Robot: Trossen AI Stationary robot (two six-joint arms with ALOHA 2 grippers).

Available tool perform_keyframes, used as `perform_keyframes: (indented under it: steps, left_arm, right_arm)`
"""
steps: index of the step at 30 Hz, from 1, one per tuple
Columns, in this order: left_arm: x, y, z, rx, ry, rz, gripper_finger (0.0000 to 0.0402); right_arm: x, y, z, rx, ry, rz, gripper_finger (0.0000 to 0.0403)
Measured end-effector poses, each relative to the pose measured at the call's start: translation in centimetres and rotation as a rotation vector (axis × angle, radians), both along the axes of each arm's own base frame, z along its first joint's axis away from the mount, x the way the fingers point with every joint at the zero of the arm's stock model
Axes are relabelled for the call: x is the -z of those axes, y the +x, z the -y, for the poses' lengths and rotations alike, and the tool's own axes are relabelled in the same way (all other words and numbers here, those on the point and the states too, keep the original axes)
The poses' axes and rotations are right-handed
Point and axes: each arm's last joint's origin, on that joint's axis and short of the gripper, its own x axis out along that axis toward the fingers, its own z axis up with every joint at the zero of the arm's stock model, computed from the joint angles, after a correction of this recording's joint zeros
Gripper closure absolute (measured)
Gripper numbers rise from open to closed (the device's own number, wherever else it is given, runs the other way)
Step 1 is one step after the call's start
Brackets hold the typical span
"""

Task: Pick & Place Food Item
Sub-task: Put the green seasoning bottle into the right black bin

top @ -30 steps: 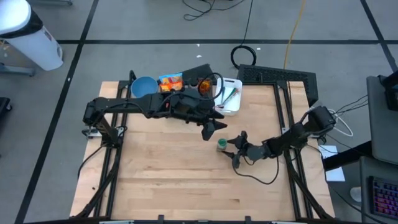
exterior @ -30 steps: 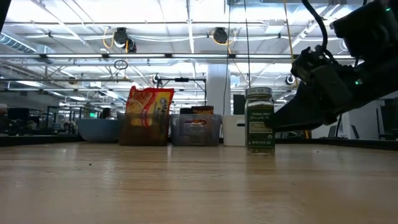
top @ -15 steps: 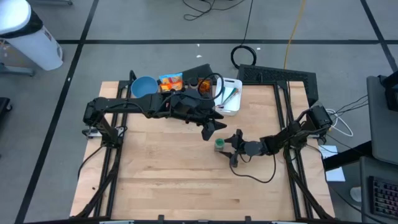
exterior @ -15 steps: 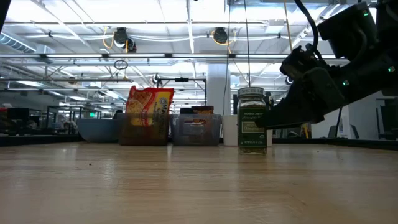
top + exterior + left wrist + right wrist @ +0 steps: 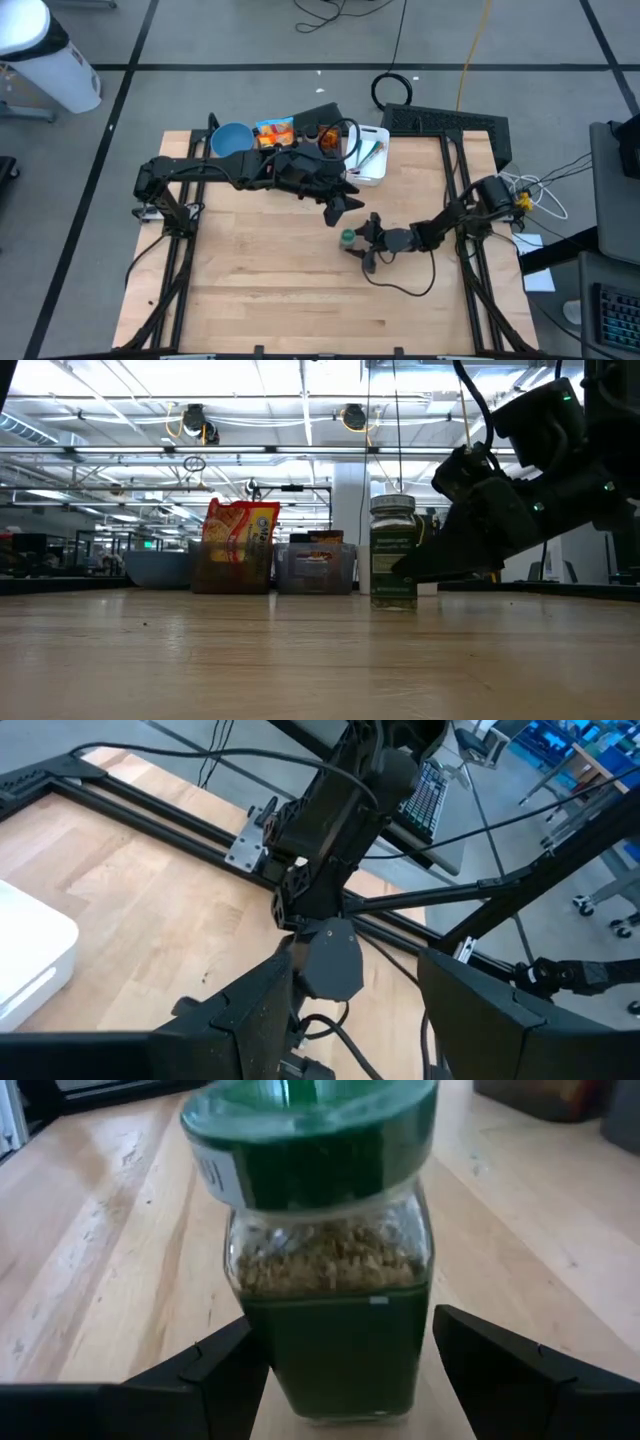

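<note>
The spice jar (image 5: 393, 552) stands upright near the middle of the wooden table (image 5: 260, 290), its long axis vertical and its green lid (image 5: 310, 1125) on top, with dried herbs showing through the glass. The right gripper (image 5: 362, 243) reaches in low from the right, its fingers (image 5: 225, 1370) spread on either side of the jar; whether they actually press on the glass is hard to say. The lid's top is cut off in the right wrist view. The left gripper (image 5: 336, 207) hangs open above the table, just behind the jar, holding nothing. At the far edge sit a blue bowl (image 5: 231, 138), a snack bag (image 5: 240, 532) and a white tray (image 5: 372, 165).
</note>
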Motion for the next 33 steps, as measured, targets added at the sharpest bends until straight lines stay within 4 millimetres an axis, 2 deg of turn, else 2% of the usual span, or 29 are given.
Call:
perform_keyframes:
  steps: [7, 14, 26, 29, 33]
  left_arm:
    - [0.0, 0.0, 0.2, 0.003, -0.004, -0.002, 0.0174]
    - [0.0, 0.0, 0.2, 0.005, 0.0, -0.002, 0.0174]
    - [0.0, 0.0, 0.2, 0.007, -0.001, -0.004, 0.0174]
    - [0.2, -0.1, 0.3, 0.009, -0.002, -0.02, 0.0174]
    - [0.5, -0.2, 0.4, 0.012, -0.002, -0.052, 0.0174]
  right_arm:
    - [0.0, 0.2, 0.0, 0.007, 0.003, -0.005, 0.0145]
    - [0.5, 0.0, 0.0, 0.026, 0.028, -0.063, 0.0211]
    - [0.4, 0.1, -0.1, 0.001, 0.055, -0.038, 0.0212]
    - [-0.3, 0.1, -0.1, -0.013, 0.06, -0.019, 0.0212]
    - [-2.4, 0.0, -0.1, -0.046, 0.023, 0.027, 0.0212]
